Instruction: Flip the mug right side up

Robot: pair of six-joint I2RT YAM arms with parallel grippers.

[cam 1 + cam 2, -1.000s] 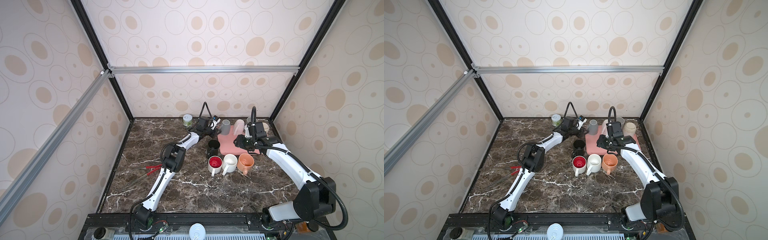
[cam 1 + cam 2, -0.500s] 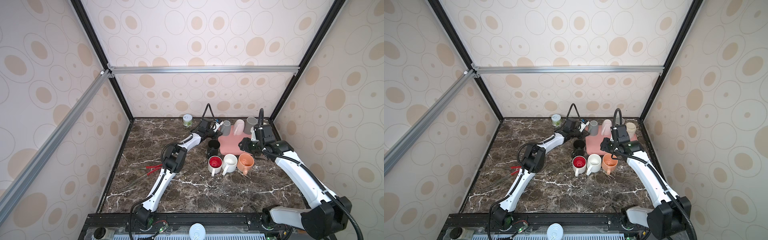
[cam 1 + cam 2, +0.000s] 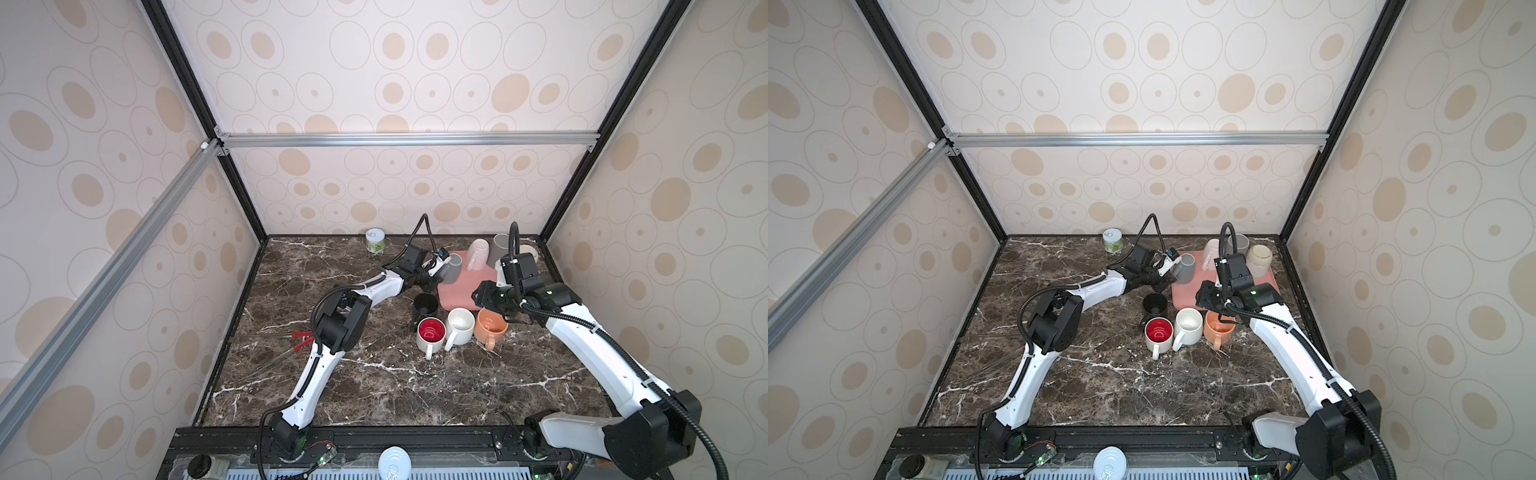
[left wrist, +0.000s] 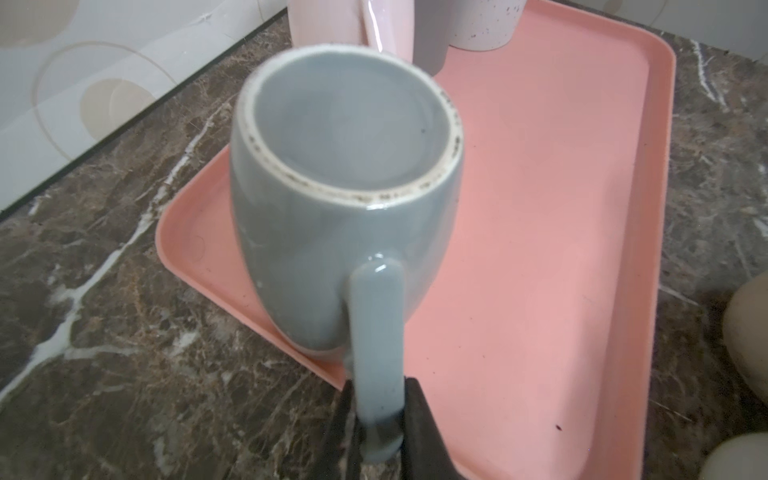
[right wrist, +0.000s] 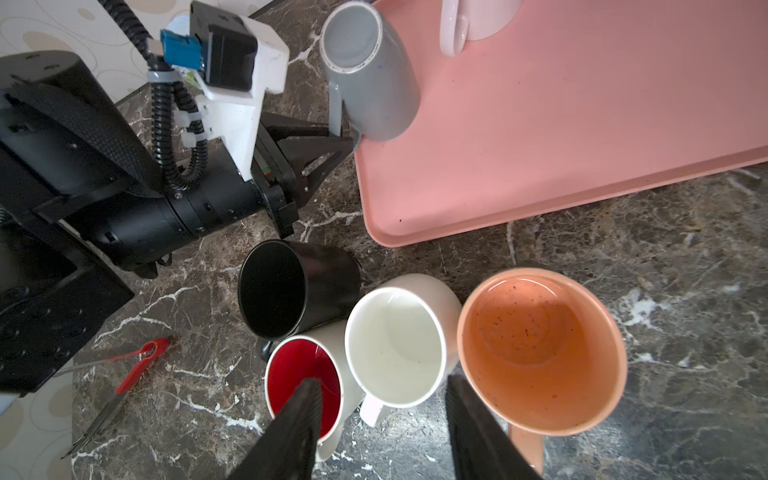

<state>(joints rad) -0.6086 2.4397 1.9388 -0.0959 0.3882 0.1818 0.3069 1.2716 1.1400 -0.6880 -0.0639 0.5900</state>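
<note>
Counter (image 3: pixel 374 374), centre: black mug (image 3: pixel 424 305), red-lined mug (image 3: pixel 431 332), white mug (image 3: pixel 460 322), orange mug (image 3: pixel 491 326), clustered, mouths up. From the cluster: pink tray (image 3: pixel 461 291), 12 o'clock; jar (image 3: pixel 375 241), 11 o'clock; red-handled tongs (image 3: pixel 300 333), 9 o'clock.

two slim robot arms stand on a black base rail (image 3: pixel 415 434). the left arm (image 3: pixel 320 365) has glossy white shell links and chunky black joints, with a thin black cable arching at its end farthest from the rail. the right arm (image 3: pixel 582 336) matches, with a ribbed black hose alongside. a white camera bracket (image 5: pixel 237 112) carries a blue plug. the right gripper (image 5: pixel 382 384) has black ridged fingers (image 5: pixel 299 419).
</note>
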